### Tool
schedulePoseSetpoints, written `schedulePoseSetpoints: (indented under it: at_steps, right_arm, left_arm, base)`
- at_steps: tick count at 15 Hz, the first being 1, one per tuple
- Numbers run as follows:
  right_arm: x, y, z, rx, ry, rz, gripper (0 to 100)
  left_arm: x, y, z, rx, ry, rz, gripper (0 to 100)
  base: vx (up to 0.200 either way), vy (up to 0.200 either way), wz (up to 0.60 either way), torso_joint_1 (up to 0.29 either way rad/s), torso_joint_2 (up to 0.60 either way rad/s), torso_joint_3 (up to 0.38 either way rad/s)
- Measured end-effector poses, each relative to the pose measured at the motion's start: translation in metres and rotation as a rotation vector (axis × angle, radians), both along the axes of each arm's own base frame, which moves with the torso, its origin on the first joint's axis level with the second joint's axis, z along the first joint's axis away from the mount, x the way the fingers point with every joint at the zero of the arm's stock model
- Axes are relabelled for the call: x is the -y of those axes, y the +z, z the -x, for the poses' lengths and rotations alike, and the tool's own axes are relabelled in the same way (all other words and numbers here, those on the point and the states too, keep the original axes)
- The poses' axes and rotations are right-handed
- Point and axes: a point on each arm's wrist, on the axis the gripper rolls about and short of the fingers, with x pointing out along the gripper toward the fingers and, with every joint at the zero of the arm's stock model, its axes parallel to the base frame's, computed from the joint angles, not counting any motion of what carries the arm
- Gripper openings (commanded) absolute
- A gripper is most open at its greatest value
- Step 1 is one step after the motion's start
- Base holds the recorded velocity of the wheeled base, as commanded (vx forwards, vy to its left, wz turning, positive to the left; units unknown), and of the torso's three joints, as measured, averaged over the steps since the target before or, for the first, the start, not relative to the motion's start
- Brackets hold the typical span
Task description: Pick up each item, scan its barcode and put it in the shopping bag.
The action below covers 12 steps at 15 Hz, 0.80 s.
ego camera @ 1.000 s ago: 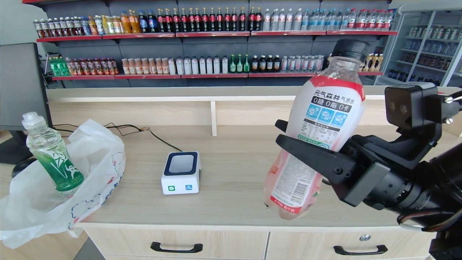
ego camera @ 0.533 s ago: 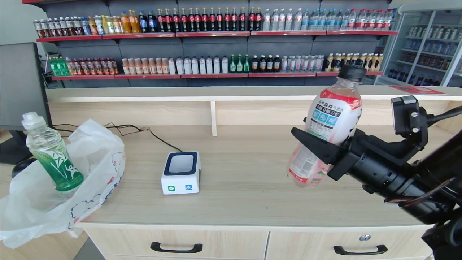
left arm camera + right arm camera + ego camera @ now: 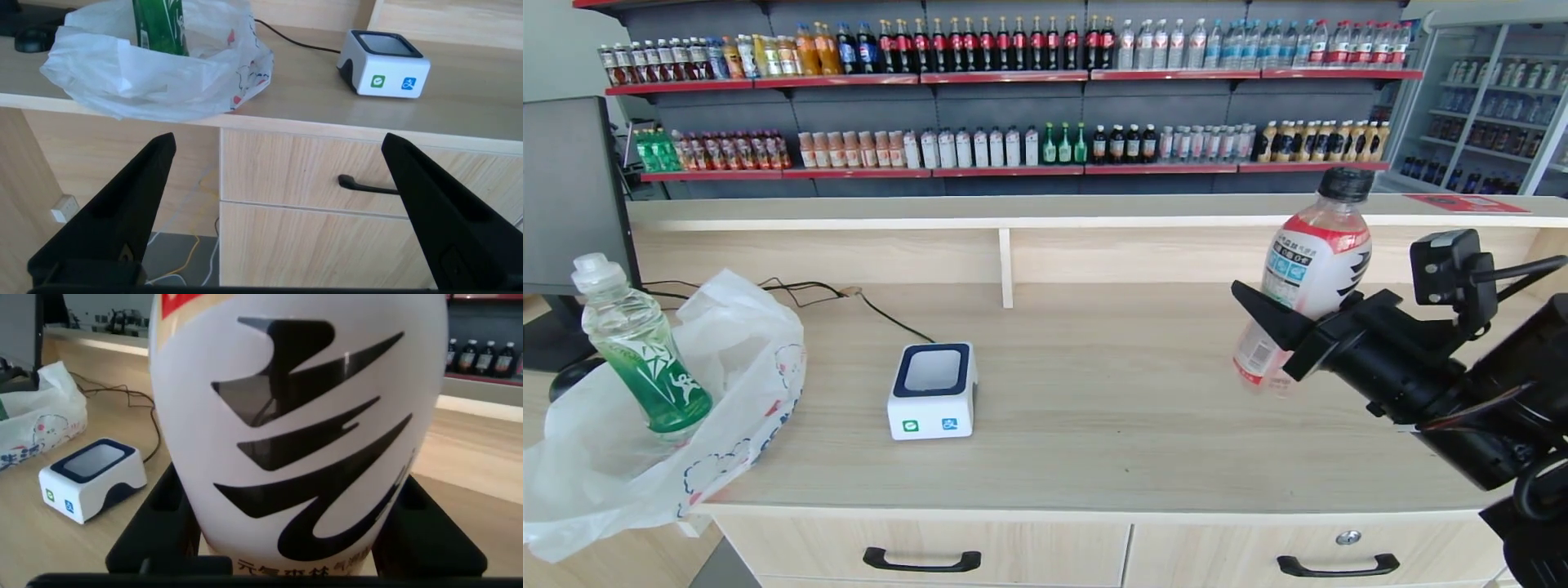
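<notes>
A pink-and-white bottle (image 3: 1308, 269) with a black cap stands nearly upright over the right part of the wooden counter (image 3: 1094, 425). My right gripper (image 3: 1278, 318) is shut on its lower half. Whether its base touches the counter I cannot tell. In the right wrist view the bottle (image 3: 302, 433) sits between the jaws. The white scanner (image 3: 931, 390) lies mid-counter, well left of the bottle. A white shopping bag (image 3: 719, 384) droops over the counter's left edge with a green bottle (image 3: 637, 343) standing in it. My left gripper (image 3: 278, 143) is open in front of the counter, at about the height of its top, holding nothing.
A black cable (image 3: 882, 314) runs from the scanner toward the back left. A raised ledge with a divider (image 3: 1006, 265) bounds the counter's far side. Drawers with black handles (image 3: 921, 560) sit under the front edge. A dark monitor (image 3: 568, 196) stands at far left.
My right arm carried the pink bottle away from the camera, to the right and down toward the right side of the counter, turning its label another way. Scanner, bag and green bottle stayed put.
</notes>
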Motion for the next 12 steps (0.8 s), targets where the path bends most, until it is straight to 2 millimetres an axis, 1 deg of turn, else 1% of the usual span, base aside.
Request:
schedulePoseSetpoints:
  at_steps: [4, 7, 10, 12]
  right_arm:
    - [0.000, 0.002, -0.004, 0.032, -0.025, 0.031, 0]
    - [0.008, 0.002, -0.007, 0.028, -0.056, 0.027, 0]
    - [0.016, 0.001, -0.009, 0.021, -0.088, 0.023, 0]
    - [0.017, 0.002, -0.009, 0.027, -0.090, 0.022, 0]
  left_arm:
    - [0.000, 0.000, 0.000, 0.000, 0.001, 0.000, 100]
    - [0.000, 0.000, 0.000, -0.001, 0.001, -0.001, 100]
    - [0.000, 0.000, 0.000, 0.001, 0.000, 0.001, 100]
    - [0.000, 0.000, 0.000, 0.000, 0.000, 0.002, 100]
  base:
    - [0.000, 0.000, 0.00, 0.000, 0.00, 0.000]
    - [-0.200, 0.000, 0.00, 0.010, 0.00, -0.001]
    - [0.000, 0.000, 0.00, 0.000, 0.00, 0.000]
    - [0.000, 0.200, 0.00, 0.007, 0.00, 0.009]
